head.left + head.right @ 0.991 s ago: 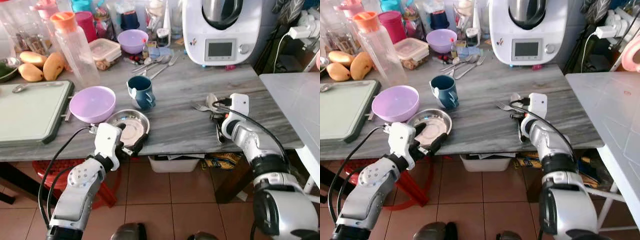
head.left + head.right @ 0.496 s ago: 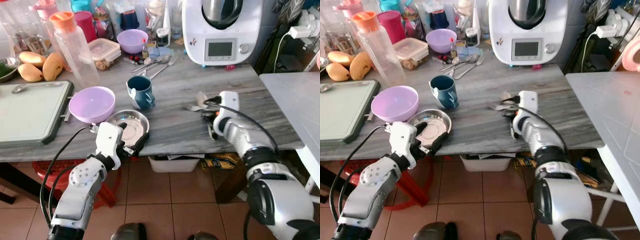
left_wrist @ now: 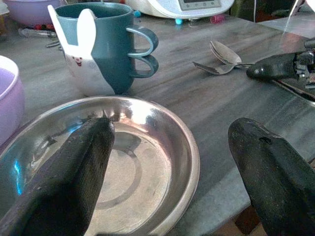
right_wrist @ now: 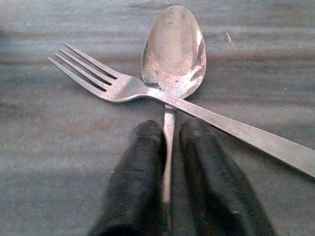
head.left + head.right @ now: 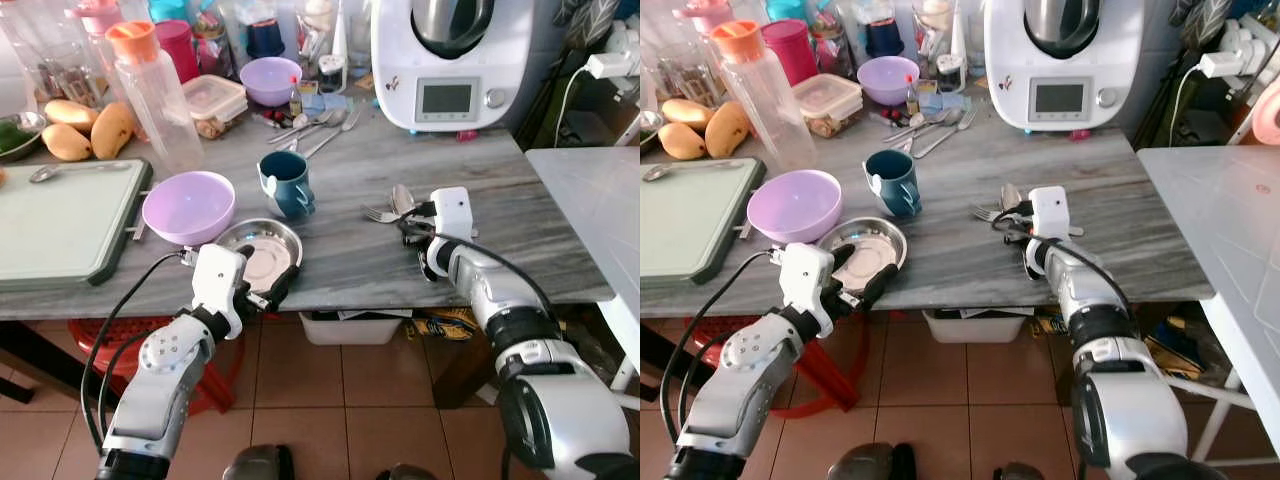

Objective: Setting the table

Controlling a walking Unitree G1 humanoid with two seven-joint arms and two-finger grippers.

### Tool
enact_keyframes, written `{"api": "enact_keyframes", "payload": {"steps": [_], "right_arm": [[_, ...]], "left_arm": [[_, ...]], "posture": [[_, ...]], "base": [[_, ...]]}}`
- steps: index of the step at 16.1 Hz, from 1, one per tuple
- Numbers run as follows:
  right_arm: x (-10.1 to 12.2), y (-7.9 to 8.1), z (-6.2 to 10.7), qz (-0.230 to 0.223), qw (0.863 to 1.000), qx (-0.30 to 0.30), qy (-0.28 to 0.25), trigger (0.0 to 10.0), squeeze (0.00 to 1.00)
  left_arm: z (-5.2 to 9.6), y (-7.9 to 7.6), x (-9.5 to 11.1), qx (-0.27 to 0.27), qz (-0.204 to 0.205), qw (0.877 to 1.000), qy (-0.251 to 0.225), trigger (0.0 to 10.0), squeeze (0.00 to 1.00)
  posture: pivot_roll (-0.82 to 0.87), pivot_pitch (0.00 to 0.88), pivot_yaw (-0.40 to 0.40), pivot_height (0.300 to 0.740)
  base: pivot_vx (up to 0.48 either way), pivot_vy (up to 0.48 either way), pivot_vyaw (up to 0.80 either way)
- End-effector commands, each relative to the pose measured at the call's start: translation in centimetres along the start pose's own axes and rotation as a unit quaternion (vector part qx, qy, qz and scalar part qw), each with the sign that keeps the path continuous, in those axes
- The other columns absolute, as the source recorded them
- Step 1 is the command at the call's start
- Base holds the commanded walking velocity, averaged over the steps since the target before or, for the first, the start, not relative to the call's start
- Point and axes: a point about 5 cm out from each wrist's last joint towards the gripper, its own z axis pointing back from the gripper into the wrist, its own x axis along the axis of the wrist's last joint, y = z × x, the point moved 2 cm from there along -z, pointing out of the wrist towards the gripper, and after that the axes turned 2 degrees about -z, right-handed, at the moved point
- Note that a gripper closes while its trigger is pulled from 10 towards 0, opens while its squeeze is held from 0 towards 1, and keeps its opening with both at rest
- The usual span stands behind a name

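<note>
A steel plate [image 5: 262, 250] lies at the table's front edge. My left gripper [image 3: 170, 128] is open at its near rim, one finger over the plate and the other past its edge. Behind the plate stand a blue mug [image 5: 286, 184] and a purple bowl [image 5: 188, 206]. To the right lie a spoon [image 4: 173, 49] and a fork [image 4: 108, 81], the fork crossing over the spoon's neck. My right gripper [image 4: 170, 129] is shut on the spoon's handle, low on the grey table [image 5: 350, 270].
A green tray [image 5: 60, 220] lies at the left, with mangoes [image 5: 90, 130] and a clear bottle [image 5: 155, 95] behind it. A white kitchen machine [image 5: 450, 60], a second purple bowl [image 5: 272, 80] and loose cutlery [image 5: 310, 125] stand at the back. A white table [image 5: 600, 200] adjoins on the right.
My right gripper has slid the spoon, with the fork, a little to the left towards the mug. The left gripper has stayed at the plate. The camera has shifted slightly.
</note>
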Motion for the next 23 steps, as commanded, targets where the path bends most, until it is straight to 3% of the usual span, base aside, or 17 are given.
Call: {"api": "enact_keyframes", "payload": {"steps": [1,6,8,11,12,13,23], "right_arm": [[0.2,0.3,0.1,0.018,1.000,0.008,-0.007,10.0,1.00],[2.9,-0.2,1.0,0.078,0.994,-0.021,-0.073,10.0,1.00],[3.3,-1.0,0.9,0.105,0.992,-0.041,-0.065,10.0,1.00],[2.4,-1.6,0.8,0.117,0.993,-0.015,-0.020,10.0,1.00],[2.5,-2.4,1.0,0.126,0.992,-0.021,-0.019,10.0,0.85],[2.3,-3.1,1.2,0.133,0.991,-0.022,-0.010,10.0,0.00],[2.2,-3.6,1.4,0.136,0.991,-0.013,-0.005,10.0,0.00]], "left_arm": [[-0.2,0.2,0.1,0.002,-0.009,1.000,0.001,10.0,0.00],[-0.4,0.2,0.1,0.003,-0.010,1.000,0.001,10.0,0.00],[-0.5,0.3,0.1,0.004,-0.012,1.000,0.001,10.0,0.00],[-0.4,0.4,0.0,0.007,-0.015,1.000,0.004,10.0,0.00],[-0.2,0.5,-0.2,0.011,-0.017,1.000,0.009,10.0,0.00],[-0.1,0.6,-0.2,0.013,-0.018,1.000,0.010,10.0,0.00],[0.0,0.6,-0.2,0.013,-0.018,1.000,0.010,10.0,0.00]], "posture": [[0.01,0.000,0.074,0.740],[0.00,0.000,0.076,0.740],[0.00,0.000,0.074,0.740],[0.01,0.000,0.070,0.740],[0.02,0.000,0.068,0.740],[0.02,0.000,0.068,0.740],[0.02,0.000,0.068,0.740]], "base": [[0.000,0.000,0.00],[0.000,0.000,0.00],[0.000,0.000,0.00],[0.000,0.000,0.00],[0.000,0.000,0.00],[0.000,0.000,0.00],[0.000,0.000,0.00]]}}
